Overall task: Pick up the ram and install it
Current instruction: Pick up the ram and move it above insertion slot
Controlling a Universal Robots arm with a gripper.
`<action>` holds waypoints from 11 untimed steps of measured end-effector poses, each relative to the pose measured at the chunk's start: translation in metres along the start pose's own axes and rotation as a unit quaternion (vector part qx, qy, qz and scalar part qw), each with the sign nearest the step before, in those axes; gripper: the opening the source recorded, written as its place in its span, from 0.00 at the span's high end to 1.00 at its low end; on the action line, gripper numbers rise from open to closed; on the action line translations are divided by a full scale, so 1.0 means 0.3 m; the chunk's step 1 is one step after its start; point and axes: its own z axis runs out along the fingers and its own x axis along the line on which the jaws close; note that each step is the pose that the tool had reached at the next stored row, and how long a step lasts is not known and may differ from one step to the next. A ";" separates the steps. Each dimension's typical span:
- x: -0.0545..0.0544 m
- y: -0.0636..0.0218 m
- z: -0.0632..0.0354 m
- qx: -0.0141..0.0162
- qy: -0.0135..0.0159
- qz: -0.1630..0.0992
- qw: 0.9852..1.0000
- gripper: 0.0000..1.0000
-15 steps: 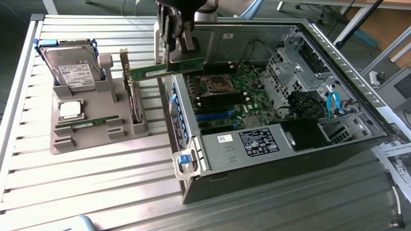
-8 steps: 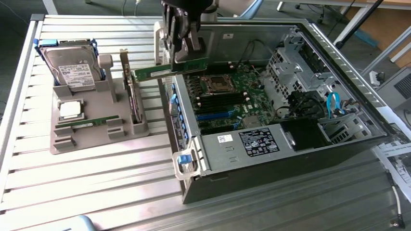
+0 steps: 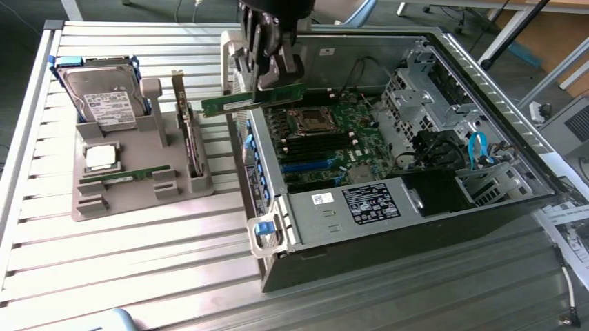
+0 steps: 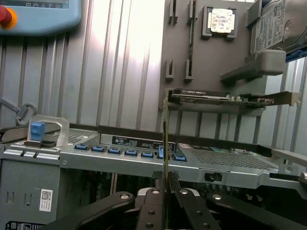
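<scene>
The arm reaches straight down near the tabletop's far edge, its claw pointing downward and pinching the ram by its upper long edge. The stick hangs level in the air above the open computer case's wall that faces the gray holder; the wrist view has it edge-on between the fingers

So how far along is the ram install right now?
Done: the ram is out of the gray holder, where a second stick lies. In hand: the gripper is shut on the ram, holding it above the edge of the open case. Left: it is not yet seated in the motherboard's memory slots.
</scene>
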 end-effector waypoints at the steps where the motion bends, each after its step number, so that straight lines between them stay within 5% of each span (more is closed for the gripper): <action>1: 0.000 -0.003 0.000 0.000 0.000 0.000 1.000 0.86; 11: 0.005 -0.037 0.004 0.000 0.000 0.000 1.000 0.86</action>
